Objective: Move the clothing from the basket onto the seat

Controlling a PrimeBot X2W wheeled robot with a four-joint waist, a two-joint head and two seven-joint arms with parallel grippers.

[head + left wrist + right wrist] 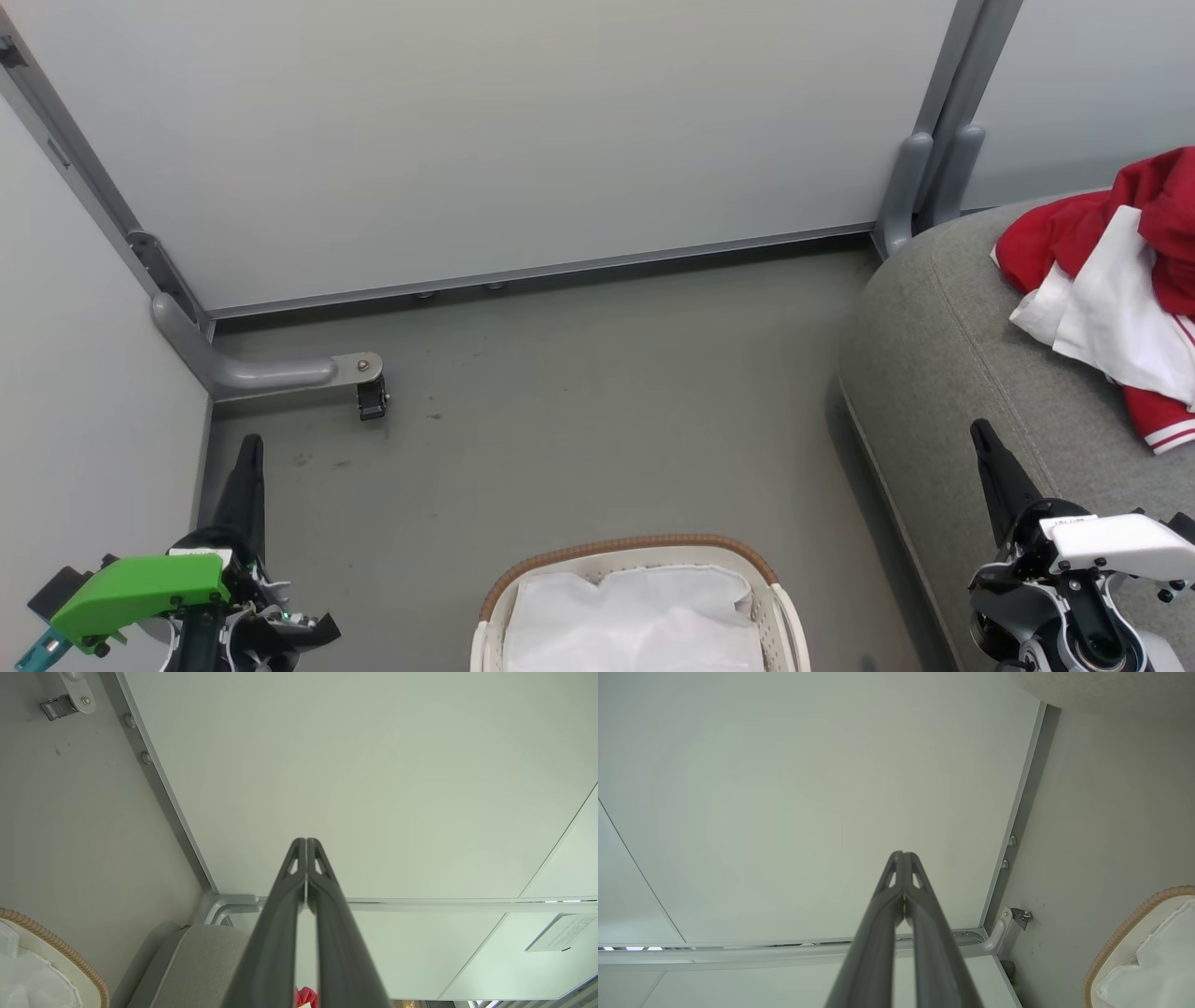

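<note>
Head view of the work area, both arms held low and well apart. The left claw [249,450] stands at the near left over the grey floor [579,401], its two dark fingers pressed together and gripping nothing; the left wrist view confirms that the tips meet. The right claw [983,446] stands at the near right, over the near edge of the seat [943,355], likewise closed and empty, tips touching in the right wrist view. Both point toward the far wall panel [485,140], a posture that reads as rest, not reach, since neither is aimed at the basket or the garments. The basket [635,545] sits on the floor at near centre, between the two claws and just left of the seat, presumably so that either arm can dip in and swing a short way right. Its visible part holds the crumpled white cloth lining [635,616] and no red garment; its nearest portion is cut off by the picture's edge and cannot be judged. The clothing [1134,280], red pieces with white-striped trim and one white piece draped across them, lies heaped on the seat at the far right, well apart from the basket. Judged from this layout, the transfer looks complete or very nearly so
</note>
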